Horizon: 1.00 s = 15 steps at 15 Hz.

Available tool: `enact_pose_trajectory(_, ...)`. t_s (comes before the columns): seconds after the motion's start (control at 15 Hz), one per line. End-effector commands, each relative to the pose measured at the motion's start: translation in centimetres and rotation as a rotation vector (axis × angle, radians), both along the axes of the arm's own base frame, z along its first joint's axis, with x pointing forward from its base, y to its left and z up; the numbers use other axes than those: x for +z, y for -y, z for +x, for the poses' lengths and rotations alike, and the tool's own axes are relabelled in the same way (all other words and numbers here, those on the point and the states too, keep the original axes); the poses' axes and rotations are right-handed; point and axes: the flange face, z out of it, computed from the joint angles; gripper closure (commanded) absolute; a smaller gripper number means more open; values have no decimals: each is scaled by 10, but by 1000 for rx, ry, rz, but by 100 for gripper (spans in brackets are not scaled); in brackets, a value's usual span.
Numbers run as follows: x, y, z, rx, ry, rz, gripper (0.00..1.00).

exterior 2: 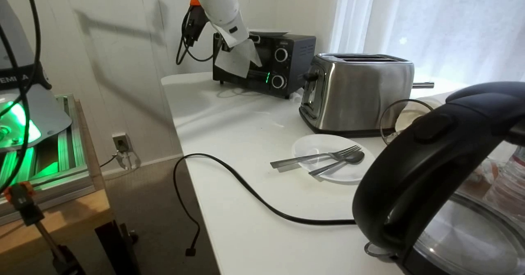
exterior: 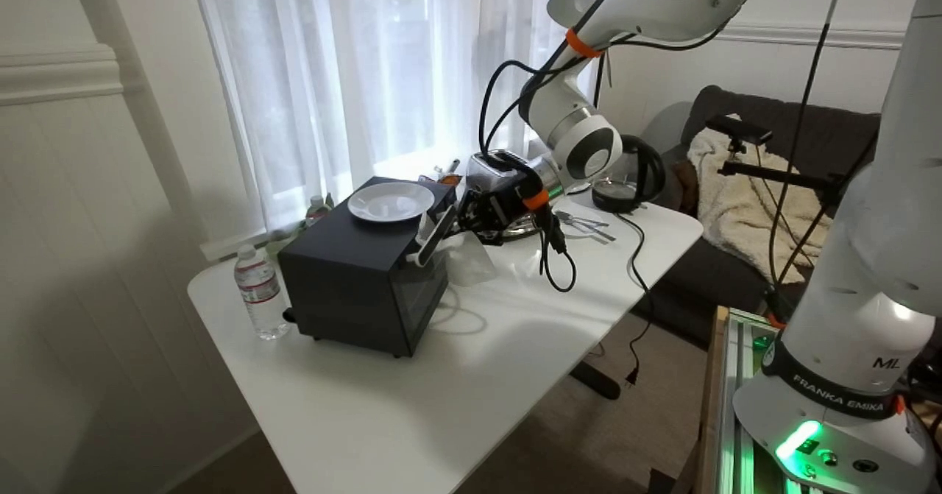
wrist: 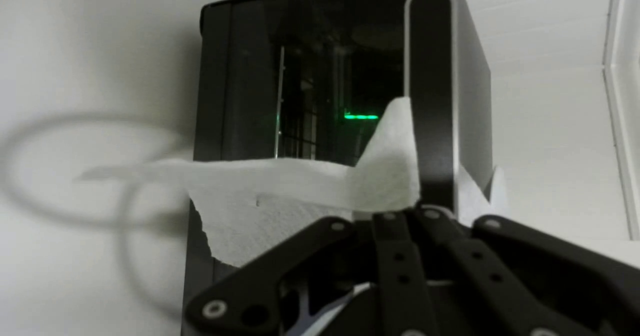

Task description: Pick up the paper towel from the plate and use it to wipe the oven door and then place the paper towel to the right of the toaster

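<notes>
The white paper towel (wrist: 280, 188) is pinched in my gripper (wrist: 400, 216), and its loose part hangs in front of the dark oven door (wrist: 320, 75). The towel also shows in both exterior views (exterior: 471, 262) (exterior 2: 238, 60). My gripper (exterior: 460, 221) is shut at the top of the door, by the long oven handle (wrist: 431, 50). I cannot tell whether the towel touches the glass. A pale plate (exterior: 391, 202) lies bare on top of the black oven (exterior: 338, 273). The silver toaster (exterior 2: 361, 92) stands beside the oven on the white table.
A water bottle (exterior: 259, 291) stands at the oven's far side. A second white plate (exterior 2: 303, 148) with a fork and spoon lies before the toaster. A black-handled kettle (exterior 2: 414, 164) stands near it, and its black cord (exterior 2: 254, 193) crosses the table edge. Curtains hang behind.
</notes>
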Motion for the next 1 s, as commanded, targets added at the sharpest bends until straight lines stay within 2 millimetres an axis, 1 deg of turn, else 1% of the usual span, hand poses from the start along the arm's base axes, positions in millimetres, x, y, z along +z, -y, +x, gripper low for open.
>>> enact_pose_trajectory(0.0, 3, 27, -13, -106, 23, 3, 100)
enact_pose_trajectory(0.2, -2, 48, -16, -191, 15, -20, 100)
enact_pose_trajectory(0.33, -5, 54, -16, -221, 7, -29, 100)
enact_pose_trajectory(0.4, -5, 52, -16, -218, 6, -29, 100)
enact_pose_trajectory(0.47, -6, 47, -15, -203, 2, -22, 100)
enact_pose_trajectory(0.6, -7, 30, -11, -168, -2, -23, 100)
enact_pose_trajectory(0.93, -10, -33, 4, -25, -14, -64, 100)
